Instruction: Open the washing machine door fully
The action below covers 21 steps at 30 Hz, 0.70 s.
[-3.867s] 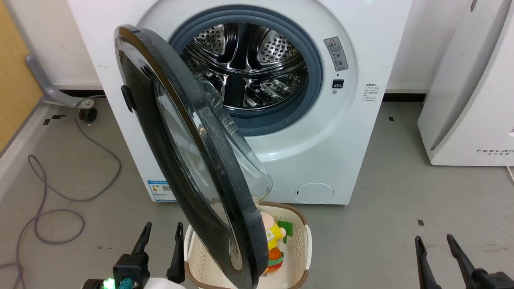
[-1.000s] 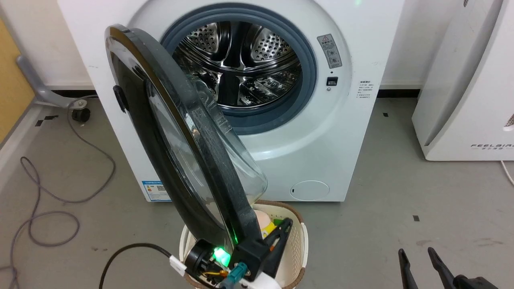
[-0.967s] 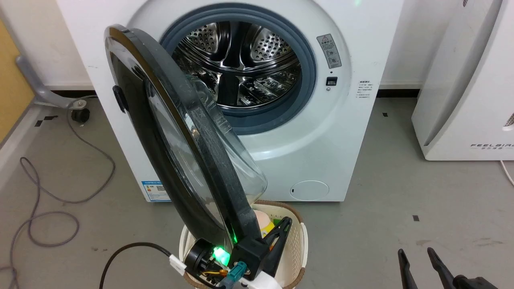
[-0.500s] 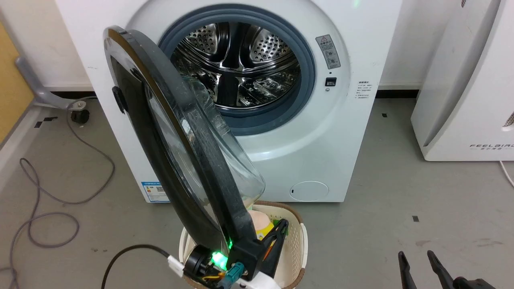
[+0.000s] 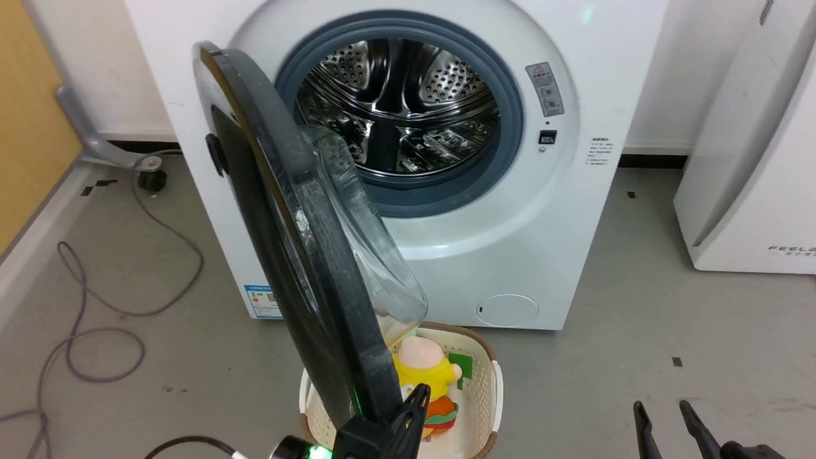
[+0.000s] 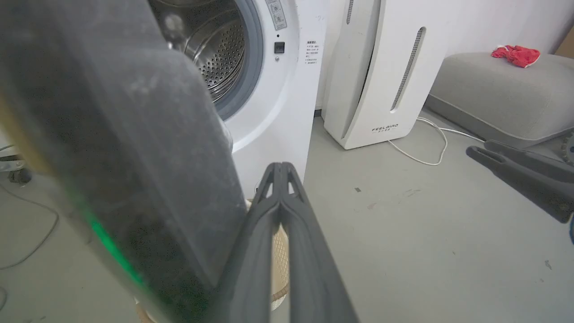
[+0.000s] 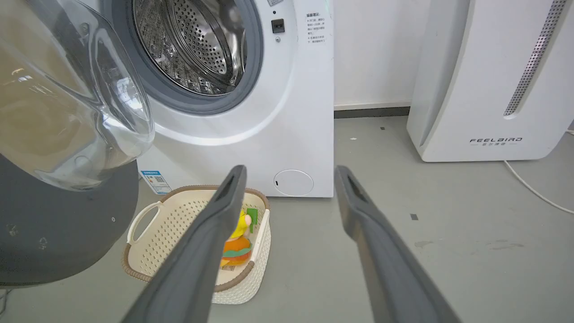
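Grey floor [image 5: 637,331]: left tool [image 6: 280,167] pressed together beside washing machine door [image 5: 306,255], about as high as before; right tool [image 7: 290,169] spread.

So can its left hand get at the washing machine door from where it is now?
Probably yes. The left hand, fingers shut, sits right beside the lower inner edge of the door, with nothing between them. The basket on the floor is below, not in the way. Actual contact is unclear.
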Motion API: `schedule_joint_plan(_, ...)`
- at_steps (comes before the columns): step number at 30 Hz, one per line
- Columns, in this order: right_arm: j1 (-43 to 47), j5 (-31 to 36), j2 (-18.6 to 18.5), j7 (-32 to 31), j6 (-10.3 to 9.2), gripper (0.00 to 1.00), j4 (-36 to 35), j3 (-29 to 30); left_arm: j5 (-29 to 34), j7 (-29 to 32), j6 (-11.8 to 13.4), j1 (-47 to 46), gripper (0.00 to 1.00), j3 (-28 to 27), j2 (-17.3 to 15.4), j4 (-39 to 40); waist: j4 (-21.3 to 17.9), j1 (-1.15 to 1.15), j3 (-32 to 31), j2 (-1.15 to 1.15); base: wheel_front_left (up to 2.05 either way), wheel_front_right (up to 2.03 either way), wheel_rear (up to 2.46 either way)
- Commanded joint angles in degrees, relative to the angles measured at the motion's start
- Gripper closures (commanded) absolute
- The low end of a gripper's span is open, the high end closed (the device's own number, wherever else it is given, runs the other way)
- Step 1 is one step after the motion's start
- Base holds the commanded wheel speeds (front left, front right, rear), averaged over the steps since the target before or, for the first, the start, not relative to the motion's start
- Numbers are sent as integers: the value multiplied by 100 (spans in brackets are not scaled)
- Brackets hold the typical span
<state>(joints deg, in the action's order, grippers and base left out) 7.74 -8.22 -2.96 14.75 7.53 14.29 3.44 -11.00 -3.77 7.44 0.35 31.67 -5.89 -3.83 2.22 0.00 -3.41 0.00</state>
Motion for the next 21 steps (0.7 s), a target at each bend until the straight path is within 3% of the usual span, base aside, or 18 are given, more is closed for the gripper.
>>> schedule_joint_plan(1, 17, -15, 8, 25, -4, 0, 8, 6, -47, 18, 51, 123, 100, -42, -48, 70, 73, 0, -9, 0, 0, 0, 0)
schedule_joint_plan(21, 41, -52, 8, 25, -4, 0, 86, 16, -86, 22, 256, 572, 100, -46, -314, 393, 1399, 0, 23, 0, 0, 0, 0)
